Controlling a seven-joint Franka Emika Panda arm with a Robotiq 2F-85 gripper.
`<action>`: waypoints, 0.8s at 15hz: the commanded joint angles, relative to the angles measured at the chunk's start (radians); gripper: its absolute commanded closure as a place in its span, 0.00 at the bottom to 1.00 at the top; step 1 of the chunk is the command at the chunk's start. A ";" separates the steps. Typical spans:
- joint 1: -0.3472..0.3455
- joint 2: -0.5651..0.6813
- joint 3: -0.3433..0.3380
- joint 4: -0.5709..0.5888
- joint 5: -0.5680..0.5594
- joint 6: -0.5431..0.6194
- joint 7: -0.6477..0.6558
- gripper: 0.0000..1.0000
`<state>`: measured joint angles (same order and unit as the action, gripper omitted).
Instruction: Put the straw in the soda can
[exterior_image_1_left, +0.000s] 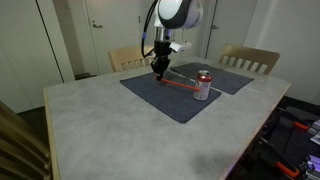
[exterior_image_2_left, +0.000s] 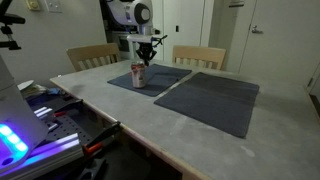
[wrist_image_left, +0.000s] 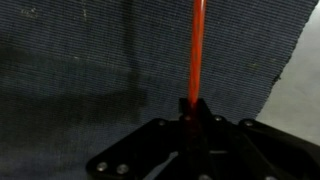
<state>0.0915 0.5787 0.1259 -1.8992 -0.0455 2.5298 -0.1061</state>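
Red-orange straw (wrist_image_left: 196, 50), pinched at one end in the closed gripper (wrist_image_left: 193, 110), lies low over the mat (exterior_image_1_left: 160, 102), its tip near the can (exterior_image_1_left: 203, 85) at right. Lifting could swing it into the can, or let it pivot in the pinch.

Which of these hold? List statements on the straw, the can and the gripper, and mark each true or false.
1. The gripper is shut on one end of the straw. True.
2. The straw stands inside the soda can. False: it reaches out from the gripper over the placemat, outside the can.
3. The soda can stands upright on a dark placemat. True.
4. The straw is blue. False: it is red-orange.
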 joint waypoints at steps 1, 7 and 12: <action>-0.044 -0.102 0.043 -0.070 0.053 -0.026 -0.082 0.98; -0.119 -0.229 0.117 -0.148 0.235 -0.017 -0.253 0.98; -0.150 -0.340 0.136 -0.229 0.391 -0.008 -0.375 0.98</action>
<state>-0.0254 0.3279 0.2384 -2.0471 0.2658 2.5188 -0.4012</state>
